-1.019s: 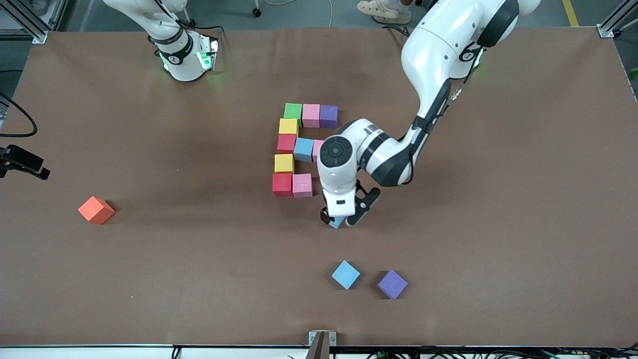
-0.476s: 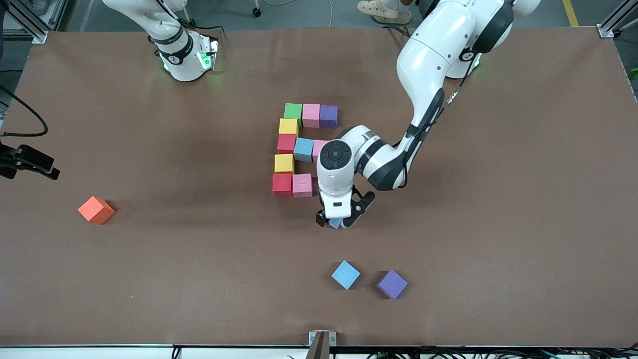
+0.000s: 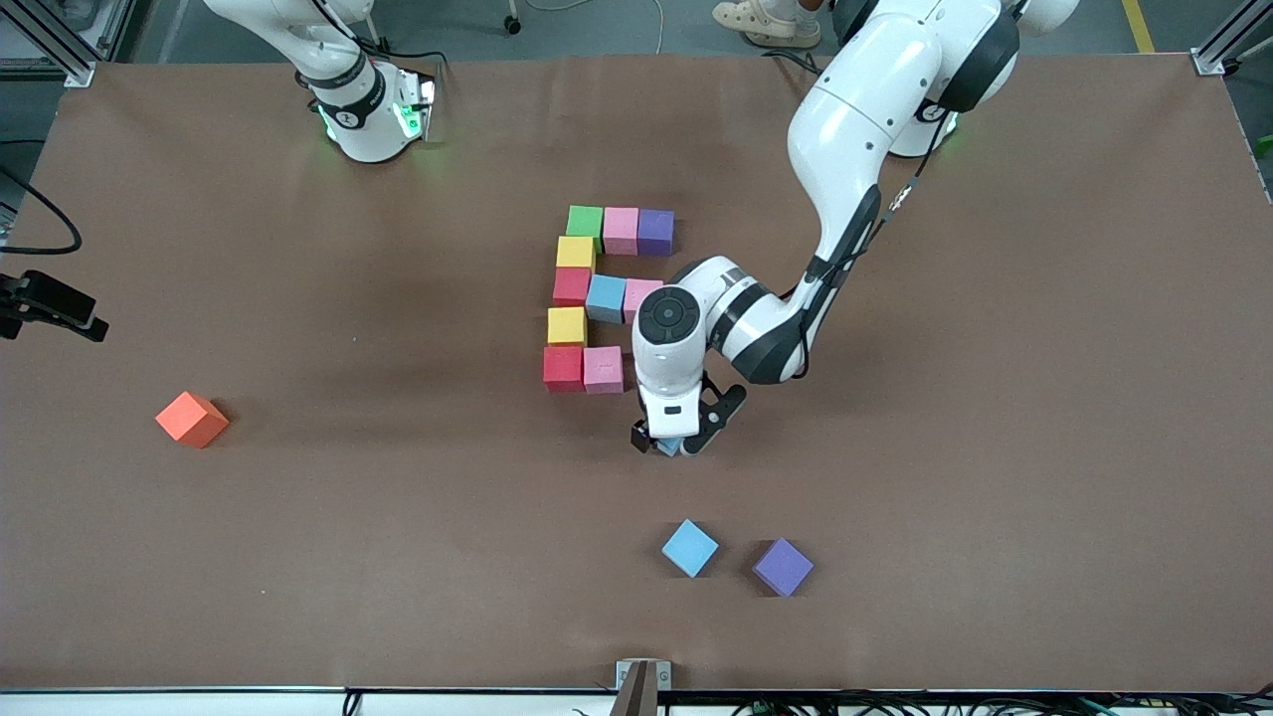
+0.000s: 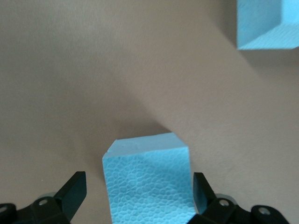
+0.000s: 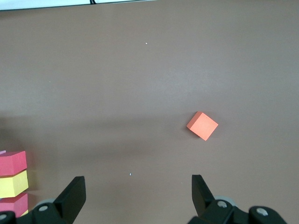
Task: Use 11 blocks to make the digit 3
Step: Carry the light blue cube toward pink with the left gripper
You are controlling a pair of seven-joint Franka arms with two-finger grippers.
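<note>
Several blocks form the partial digit 3 mid-table: green (image 3: 585, 221), pink (image 3: 621, 227) and purple (image 3: 655, 229) in the bar nearest the bases, down to red (image 3: 563, 366) and pink (image 3: 603, 368) in the bar nearest the camera. My left gripper (image 3: 667, 441) is low over the table, just nearer the camera than that pink block. It stands open around a light blue block (image 4: 147, 182). One finger (image 4: 201, 193) touches the block and the other stands apart. My right gripper (image 5: 138, 186) waits open and empty, high above the table.
A loose light blue cube (image 3: 689, 547) and a purple cube (image 3: 783, 566) lie nearer the camera than the left gripper. An orange cube (image 3: 192, 419) sits alone toward the right arm's end. A black object (image 3: 50, 306) pokes in at that table edge.
The left gripper has come down slightly, and the light blue block between its fingers has stayed in place. The figure's blocks have not moved.
</note>
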